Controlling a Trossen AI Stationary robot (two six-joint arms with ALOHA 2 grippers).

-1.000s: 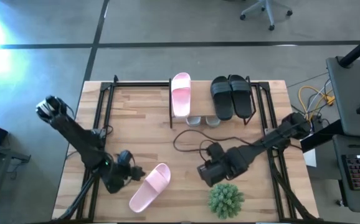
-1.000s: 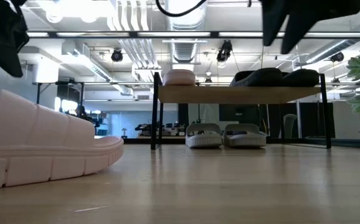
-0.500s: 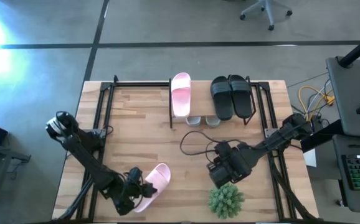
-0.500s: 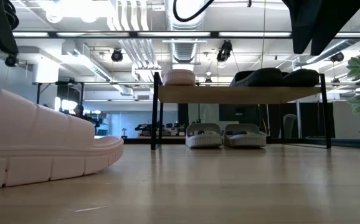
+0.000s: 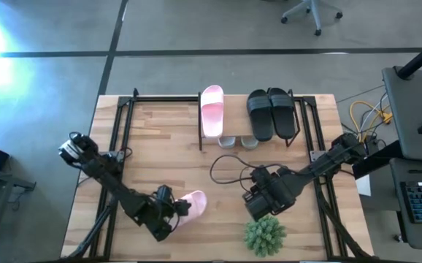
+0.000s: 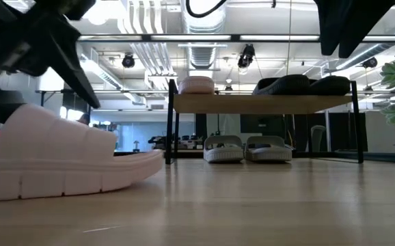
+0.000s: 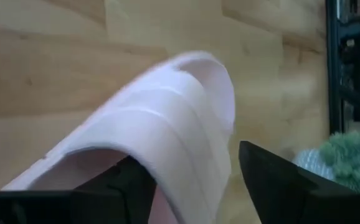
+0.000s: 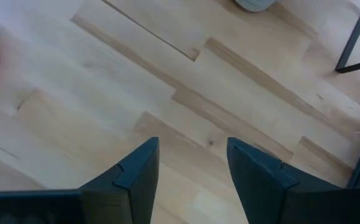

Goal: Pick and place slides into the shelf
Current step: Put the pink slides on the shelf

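So we count six slides visible here plus one plant. One pink slide [image 5: 212, 110] sits on top of the shelf [image 5: 245, 136] at its left end, and two black slides [image 5: 272, 112] sit side by side on the shelf's right half. Under the shelf, on the table [image 5: 160, 146], there are two pale grey slides [image 6: 247, 148] next to each other; from above we only see their toes poking out. The sixth, a loose pink slide [image 5: 190, 205], lies on the table near the front edge, well apart from the shelf. The left gripper [image 5: 173, 212] is down at that slide with its fingers [image 7: 273, 186] spread wide, one on each side of the strap; we can't tell if they're actually touching it. The right gripper [image 5: 258, 202] hangs over bare table just beside the plant [image 5: 264, 234], fingers [image 8: 133, 171] apart with nothing between them. The plant stands at the front edge, to the right of the loose slide.
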